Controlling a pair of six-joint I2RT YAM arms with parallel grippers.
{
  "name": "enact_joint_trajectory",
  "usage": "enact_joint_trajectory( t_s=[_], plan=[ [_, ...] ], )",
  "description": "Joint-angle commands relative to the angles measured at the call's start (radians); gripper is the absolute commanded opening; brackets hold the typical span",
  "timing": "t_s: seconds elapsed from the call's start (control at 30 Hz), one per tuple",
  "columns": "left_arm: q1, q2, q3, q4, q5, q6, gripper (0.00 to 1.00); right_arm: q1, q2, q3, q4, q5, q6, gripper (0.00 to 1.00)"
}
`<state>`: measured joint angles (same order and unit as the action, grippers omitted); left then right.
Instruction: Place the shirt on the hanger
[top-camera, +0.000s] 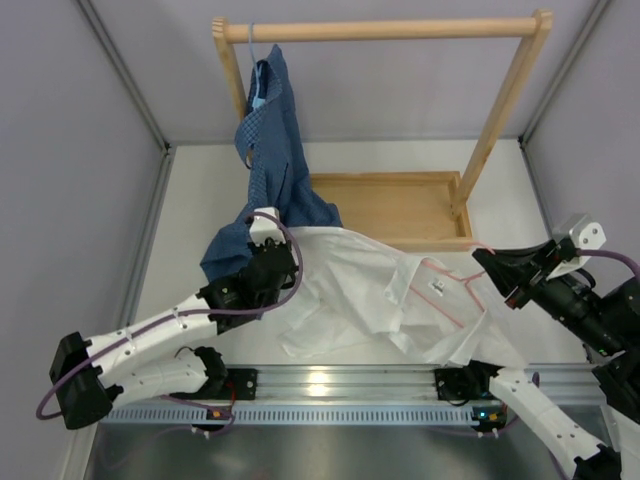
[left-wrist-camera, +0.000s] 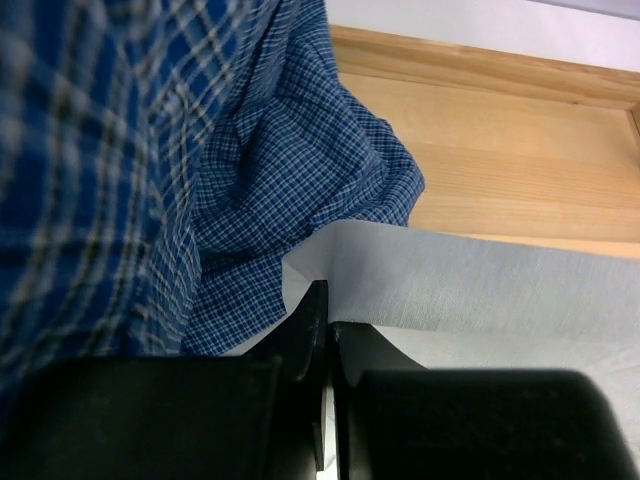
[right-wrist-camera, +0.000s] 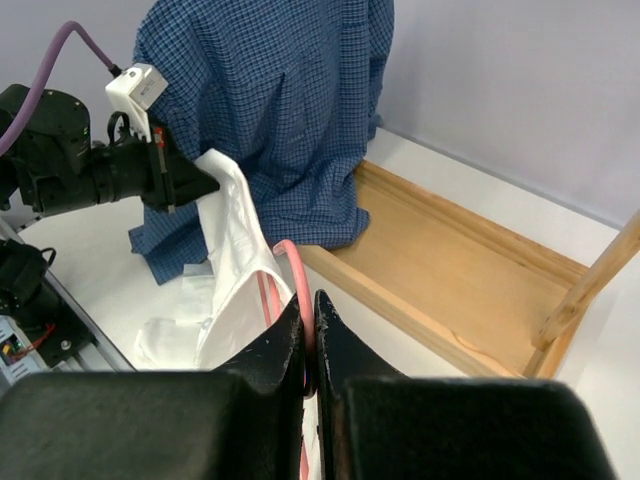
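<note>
The white shirt lies crumpled across the middle of the table. My left gripper is shut on its left edge and holds that corner raised; the cloth is pinched between the black fingers. The pink hanger lies in the shirt's right part, its hook toward my right gripper. In the right wrist view the jaws are shut on the hanger's pink wire, with the shirt hanging beyond it and the left gripper at its top edge.
A blue checked shirt hangs from a light blue hanger on the wooden rack, and its hem drapes onto the table just behind my left gripper. The rack's wooden base tray borders the white shirt at the back. Grey walls close both sides.
</note>
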<state>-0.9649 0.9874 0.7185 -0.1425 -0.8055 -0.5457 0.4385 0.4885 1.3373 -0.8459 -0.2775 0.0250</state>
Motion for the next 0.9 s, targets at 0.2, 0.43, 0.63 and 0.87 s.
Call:
enact_joint_trajectory(
  t_s=[0.2, 0.43, 0.63, 0.87],
  plan=[
    [0.043, 0.008, 0.105, -0.011, 0.251, 0.025, 0.00, 0.006, 0.027, 0.003, 0.093, 0.002, -0.007, 0.00],
    [0.003, -0.068, 0.208, 0.041, 0.682, 0.150, 0.84, 0.006, 0.090, 0.060, 0.110, -0.006, -0.016, 0.00],
    [-0.223, 0.060, 0.447, -0.121, 1.094, 0.504, 0.98, 0.006, 0.093, 0.053, 0.087, -0.191, -0.017, 0.00],
    [-0.281, 0.188, 0.679, -0.397, 1.026, 1.001, 0.98, 0.006, 0.076, 0.083, -0.004, -0.393, -0.105, 0.00]
  ],
)
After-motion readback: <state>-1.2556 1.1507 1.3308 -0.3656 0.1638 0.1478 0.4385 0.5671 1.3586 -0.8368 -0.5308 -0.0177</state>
